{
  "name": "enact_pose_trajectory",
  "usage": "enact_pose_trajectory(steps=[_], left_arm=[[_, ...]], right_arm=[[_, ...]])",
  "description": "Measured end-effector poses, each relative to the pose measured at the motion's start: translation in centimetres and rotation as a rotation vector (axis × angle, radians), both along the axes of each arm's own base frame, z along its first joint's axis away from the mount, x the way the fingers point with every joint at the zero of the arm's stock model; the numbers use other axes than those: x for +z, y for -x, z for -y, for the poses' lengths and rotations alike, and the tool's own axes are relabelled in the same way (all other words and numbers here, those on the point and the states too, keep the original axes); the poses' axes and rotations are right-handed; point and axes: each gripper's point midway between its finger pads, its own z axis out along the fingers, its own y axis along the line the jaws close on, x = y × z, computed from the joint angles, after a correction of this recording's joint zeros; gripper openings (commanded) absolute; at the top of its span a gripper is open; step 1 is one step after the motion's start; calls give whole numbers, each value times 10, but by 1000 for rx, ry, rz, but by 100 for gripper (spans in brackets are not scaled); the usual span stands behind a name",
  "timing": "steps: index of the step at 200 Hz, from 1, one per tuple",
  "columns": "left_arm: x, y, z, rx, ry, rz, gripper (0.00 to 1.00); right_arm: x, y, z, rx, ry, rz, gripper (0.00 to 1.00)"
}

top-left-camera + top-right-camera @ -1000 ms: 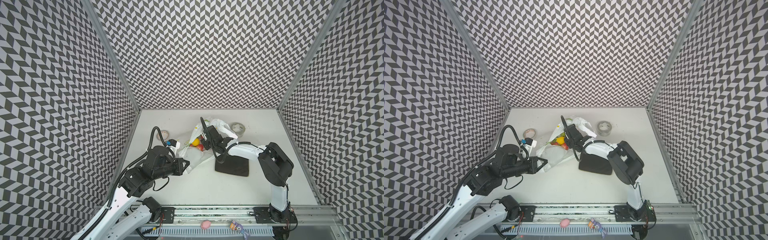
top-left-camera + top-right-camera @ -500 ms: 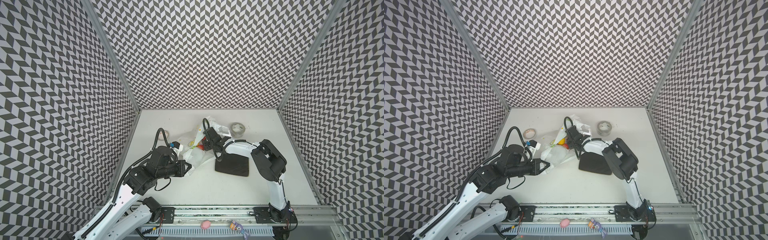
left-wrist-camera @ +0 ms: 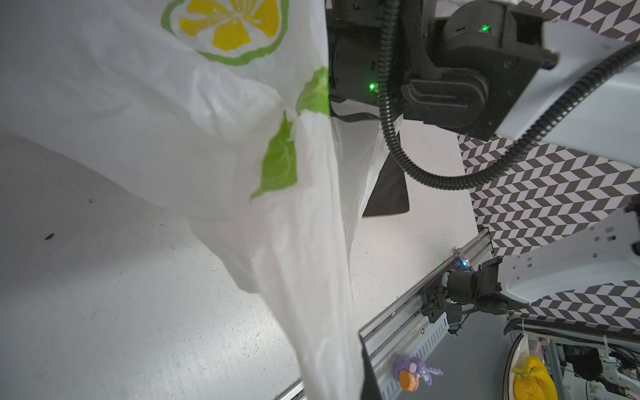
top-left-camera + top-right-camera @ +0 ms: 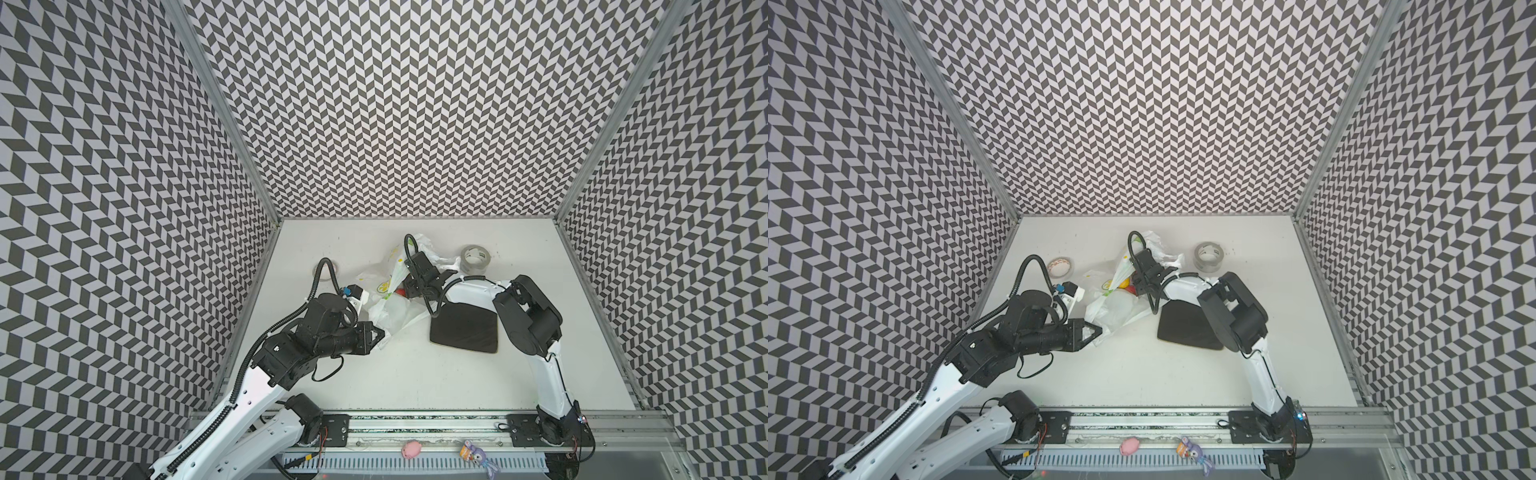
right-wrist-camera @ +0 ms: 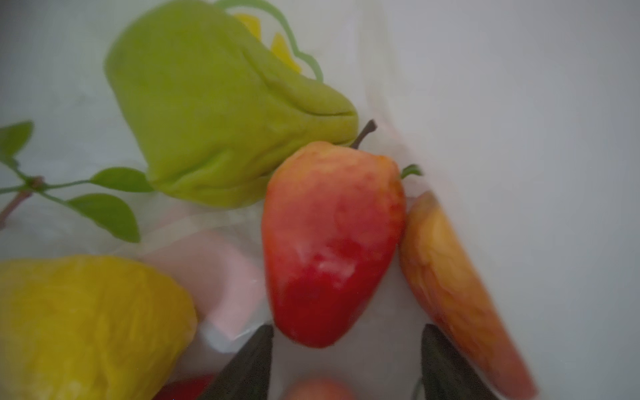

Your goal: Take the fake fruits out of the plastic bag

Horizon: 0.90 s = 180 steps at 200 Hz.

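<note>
Change, left arm: since a second ago my left pincer (image 4: 379, 335) has crept slightly toward the right arm, its pinch of bag coming along.
Change, bag: the bag (image 4: 395, 307) stands more bunched up beside that pincer. In a top view its raised side now hides the lemon that showed a second ago, and only a red bit peeks out.
Change, right arm: the elbow has swung in toward the bag, but the wrist has hardly shifted.
Left pincer: clamped tight on a corner of the bag. In the left wrist view the film runs in a taut strip down into it.
Right pincer (image 5: 348, 346): pushed into the bag's mouth, jaws partway apart, gripping nothing.
Red-orange fruit (image 5: 332, 239): straight ahead of the right pincer, its tip reaching between the fingertips (image 5: 249, 363). I cannot tell whether it touches.
Other fruits: the green fruit (image 5: 214, 114) lies beyond, against the red-orange one. The lemon (image 5: 86, 329) sits outside one finger and the long orange fruit (image 5: 460, 287) just beside the other. All are inside the bag.
Tray (image 4: 463, 332): flat under my right forearm, behind the right pincer.
</note>
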Motion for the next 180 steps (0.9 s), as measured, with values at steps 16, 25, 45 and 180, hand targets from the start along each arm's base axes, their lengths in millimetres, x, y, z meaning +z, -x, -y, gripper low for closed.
enact_pose_trajectory(steps=[16,25,45,180], left_arm=[[2,1,-1,0,7,8,0],[2,2,-1,0,10,12,0],[0,3,-2,1,10,11,0],[12,-22,-9,110,-21,69,0]], right_arm=[[-5,-1,-2,6,3,-1,44],[-4,-1,-2,5,-1,1,39],[-4,0,-3,13,-8,5,30],[85,74,-20,473,-206,109,21]])
